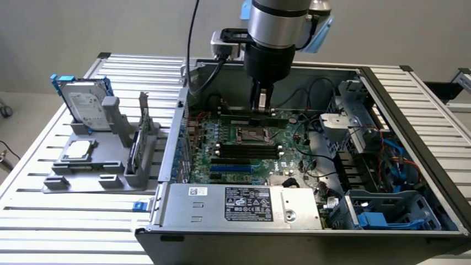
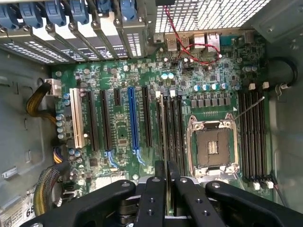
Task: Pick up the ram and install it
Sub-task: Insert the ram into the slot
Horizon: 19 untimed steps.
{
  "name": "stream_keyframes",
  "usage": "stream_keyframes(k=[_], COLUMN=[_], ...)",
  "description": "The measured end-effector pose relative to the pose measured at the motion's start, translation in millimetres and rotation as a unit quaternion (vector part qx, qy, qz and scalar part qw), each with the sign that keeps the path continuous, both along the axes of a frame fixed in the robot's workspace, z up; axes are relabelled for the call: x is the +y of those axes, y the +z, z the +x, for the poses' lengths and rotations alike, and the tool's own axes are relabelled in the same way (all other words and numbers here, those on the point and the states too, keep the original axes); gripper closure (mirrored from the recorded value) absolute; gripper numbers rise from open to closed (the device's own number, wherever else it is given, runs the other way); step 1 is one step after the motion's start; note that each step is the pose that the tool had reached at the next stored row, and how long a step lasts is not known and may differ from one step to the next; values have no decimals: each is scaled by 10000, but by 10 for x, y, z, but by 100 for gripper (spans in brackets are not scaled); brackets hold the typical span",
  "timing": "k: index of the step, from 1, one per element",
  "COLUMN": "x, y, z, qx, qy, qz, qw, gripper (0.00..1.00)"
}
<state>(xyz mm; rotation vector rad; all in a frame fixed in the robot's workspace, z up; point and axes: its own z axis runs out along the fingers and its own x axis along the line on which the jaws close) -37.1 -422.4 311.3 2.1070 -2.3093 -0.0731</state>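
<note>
Remote session: I had the gripper (image 1: 259,110) down inside the open steel computer case (image 1: 442,143). Its black, bolt-studded fingers (image 2: 158,189) were closed on the ram (image 1: 249,119), a long, thin, green-black circuit-board stick that the wrist view caught edge-on. The stick hung level over the narrow black memory slots (image 2: 176,127), just beside the square, silver-framed CPU socket (image 2: 213,144). I could not tell whether it touched a slot.

A second bank of dark slots (image 2: 253,137) flanked the socket's other side. The glossy green motherboard (image 2: 120,137) also carried one long blue slot (image 2: 133,123) and one white slot (image 2: 75,118). A thin red wire (image 2: 189,47) looped near the perforated metal back wall, and braided cables (image 2: 38,101) curled at the board's edge.

In the case, nearest the exterior camera, sat a labelled grey metal power supply (image 1: 243,204), with a blue plastic bay (image 1: 383,218) to the exterior view's right of it.

Outside the case, on the ribbed aluminium worktop (image 1: 44,221), stood a grey moulded fixture (image 1: 81,182). It held a silver hard drive (image 1: 85,105) upright in blue rails and a square chip (image 1: 79,149) lying flat.
</note>
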Motion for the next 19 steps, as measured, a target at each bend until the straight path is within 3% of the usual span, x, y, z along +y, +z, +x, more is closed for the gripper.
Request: stream_keyframes(k=[8, 14, 19], x=[36, 47, 51], y=[-146, -250, -340], z=[0, 0, 0], qx=[-5, -63, -92], qy=[0, 9, 20], qz=[1, 1, 1], qw=[10000, 10000, 10000], gripper=[86, 86, 86])
